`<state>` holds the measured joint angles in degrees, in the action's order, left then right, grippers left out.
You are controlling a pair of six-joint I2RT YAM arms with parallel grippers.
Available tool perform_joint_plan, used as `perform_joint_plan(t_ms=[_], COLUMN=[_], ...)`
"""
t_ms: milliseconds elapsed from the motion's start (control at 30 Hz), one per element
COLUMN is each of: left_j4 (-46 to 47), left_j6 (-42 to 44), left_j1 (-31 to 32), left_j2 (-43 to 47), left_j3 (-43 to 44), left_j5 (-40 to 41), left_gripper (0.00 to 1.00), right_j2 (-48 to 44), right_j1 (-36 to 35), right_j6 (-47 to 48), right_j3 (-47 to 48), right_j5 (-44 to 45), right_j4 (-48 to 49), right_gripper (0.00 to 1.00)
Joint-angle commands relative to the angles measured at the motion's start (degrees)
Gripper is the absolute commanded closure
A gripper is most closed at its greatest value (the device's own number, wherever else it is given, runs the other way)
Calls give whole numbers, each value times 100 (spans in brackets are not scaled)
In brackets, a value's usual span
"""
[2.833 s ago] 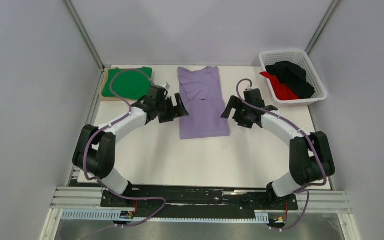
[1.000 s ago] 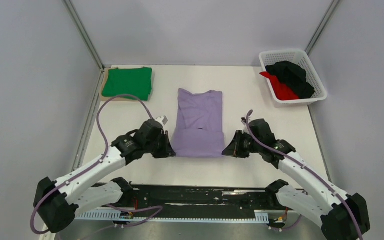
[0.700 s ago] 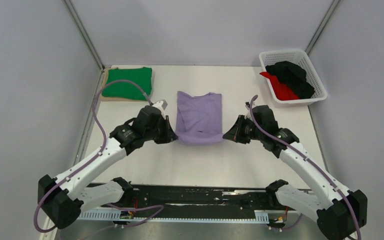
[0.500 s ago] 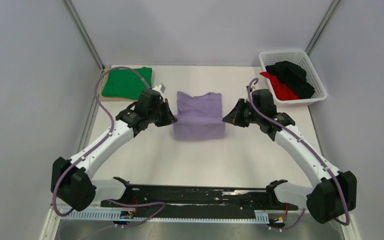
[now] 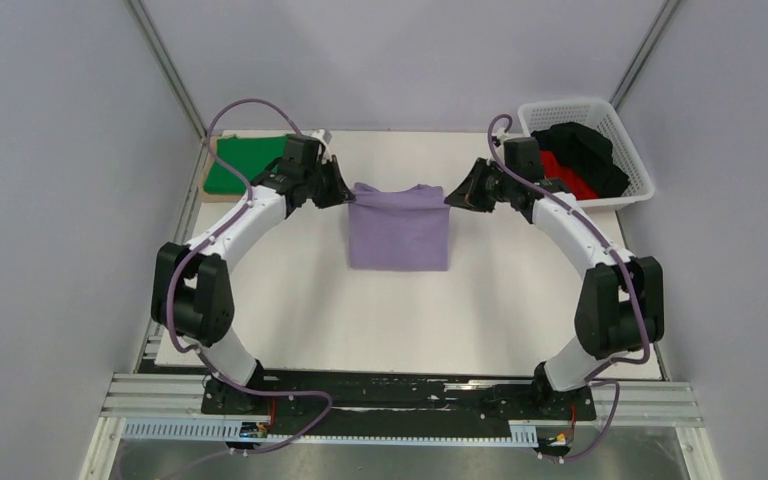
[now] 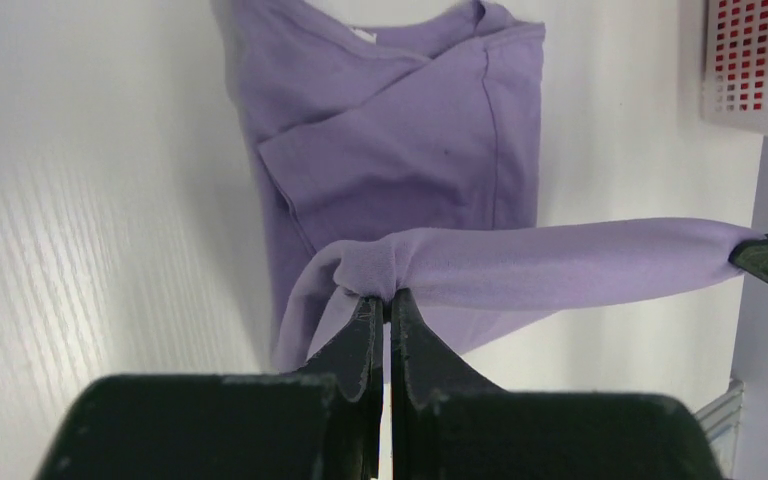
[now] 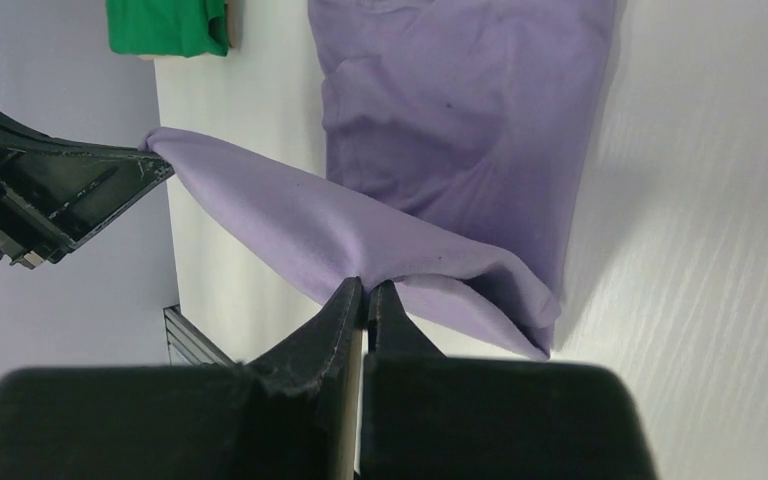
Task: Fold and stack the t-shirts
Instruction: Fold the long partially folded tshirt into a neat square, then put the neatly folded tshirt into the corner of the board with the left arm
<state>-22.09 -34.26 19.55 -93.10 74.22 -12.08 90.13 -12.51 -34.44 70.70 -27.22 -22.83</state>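
Observation:
The lilac-purple t-shirt (image 5: 398, 227) lies mid-table, its lower half lifted and drawn back over its upper half toward the collar. My left gripper (image 5: 347, 194) is shut on the left corner of that raised hem (image 6: 370, 275). My right gripper (image 5: 450, 196) is shut on the right corner (image 7: 380, 268). The hem stretches taut between them, above the cloth (image 6: 400, 150) that lies flat. The green t-shirt (image 5: 242, 163) lies folded on the tan board at the far left, partly behind my left arm. Black (image 5: 585, 140) and red (image 5: 570, 170) t-shirts sit in the basket.
A white lattice basket (image 5: 636, 170) stands at the far right corner. The tan board (image 5: 208, 178) lies along the far left edge. Grey walls close in on both sides and behind. My arms arch over the table on either side of the purple shirt.
Both grippers have carried the purple shirt's near hem away from the arm bases toward the collar, so the shirt now lies doubled over. The arms have stretched out further.

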Motion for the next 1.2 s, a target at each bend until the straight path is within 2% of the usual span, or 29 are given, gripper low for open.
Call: perform_joint_plan(t_ms=[0,367,400,433,467,500,533,567,600,733,900,967,1067,1167], left_j4=[245,227,248,275,264,217,89,46,16,263,595,615,381,95], left_j6=[290,259,261,255,254,253,253,260,274,366,389,445,590,703], left_j1=[-250,-523,-534,-541,-558,-571,-594,-598,-601,-602,-540,-459,-349,-212], left_j2=[-566,-2345,-2527,-2607,-2757,-2814,-2884,-2882,-2806,-2326,-1915,-1913,-2158,-2544], left_j3=[646,1756,1812,1936,2012,2221,2317,2457,2479,2012,851,645,682,984], left_j5=[10,35,37,29,16,-9,11,69,89,-133,-523,-551,-372,-209], left_gripper=[100,99,83,68,35,18,5,2,1,0,0,0,1,11], right_j2=[542,2480,2653,2894,3050,3158,3209,3190,3114,2479,1392,930,263,-384], right_j1=[254,464,476,484,493,503,500,496,497,481,472,482,483,486], right_j6=[213,286,301,309,306,303,248,222,226,244,150,116,127,162], right_j3=[547,1723,1848,2087,2276,2439,2585,2641,2603,1912,490,-55,-685,-1172], right_j5=[-176,-56,-7,97,192,275,392,454,443,548,760,851,976,1164], right_j4=[364,498,535,543,528,508,440,384,376,421,661,729,746,725], right_gripper=[100,100,94,80,56,36,16,5,1,0,0,0,0,0])
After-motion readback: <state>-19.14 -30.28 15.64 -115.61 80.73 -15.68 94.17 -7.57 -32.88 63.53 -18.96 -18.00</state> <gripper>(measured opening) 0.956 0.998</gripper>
